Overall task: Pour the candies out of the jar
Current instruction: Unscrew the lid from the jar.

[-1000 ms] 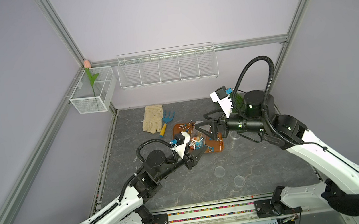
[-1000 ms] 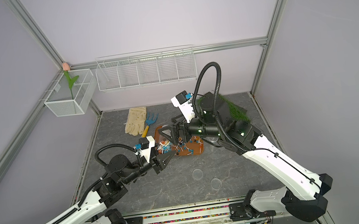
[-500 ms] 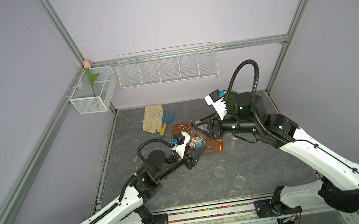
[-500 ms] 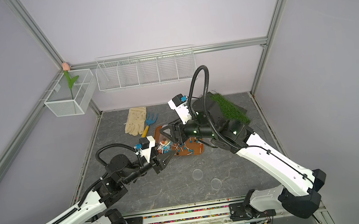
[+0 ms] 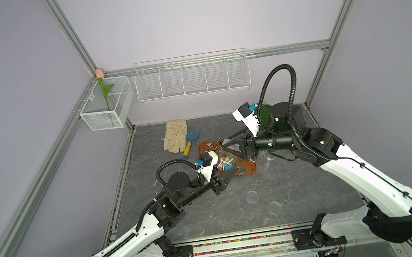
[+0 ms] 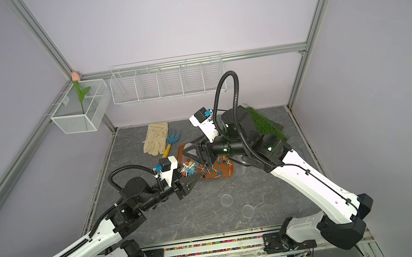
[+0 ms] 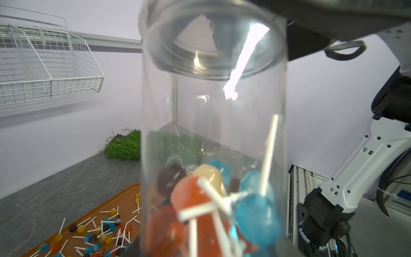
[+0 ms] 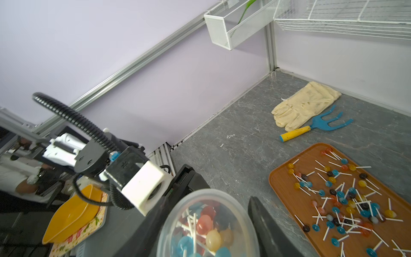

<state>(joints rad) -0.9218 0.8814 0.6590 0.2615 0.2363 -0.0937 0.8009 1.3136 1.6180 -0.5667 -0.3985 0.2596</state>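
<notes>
Now the jar [image 5: 226, 162] is hanging roughly upright near the centre in both top views, over the left edge of the tray [image 5: 255, 171]. The candies [image 7: 213, 200] are sitting heaped in its lower end. The left hand [image 5: 223, 172] is clenching the jar's body from the lower-left side.

Over the last second the right arm has been shifting only slightly. Its right hand [image 5: 229, 152], spread wide a moment ago, has been narrowing onto the jar's top, and its fingers [image 8: 264, 222] are now pressing against the rim on both sides. I am judging that the clear cap is about to be twisted off, so pouring from this jar is not yet starting.

The jar is looking like a smooth, hard, transparent cylinder with a threaded neck, throwing bright glare. The candies are showing glossy round heads in blue, orange, pale yellow and dark brown on thin white sticks. The sticks are crossing and tangling, so they may be jamming at the mouth.

Loose candies [image 8: 347, 200] are already lying scattered on the tray, which is smooth, orange-brown and low-rimmed with rounded corners. The bench [image 5: 210, 214] is showing a matt grey stone pattern, and 2 clear round lids [image 5: 252, 197] are lying on it, lower right of centre.
</notes>
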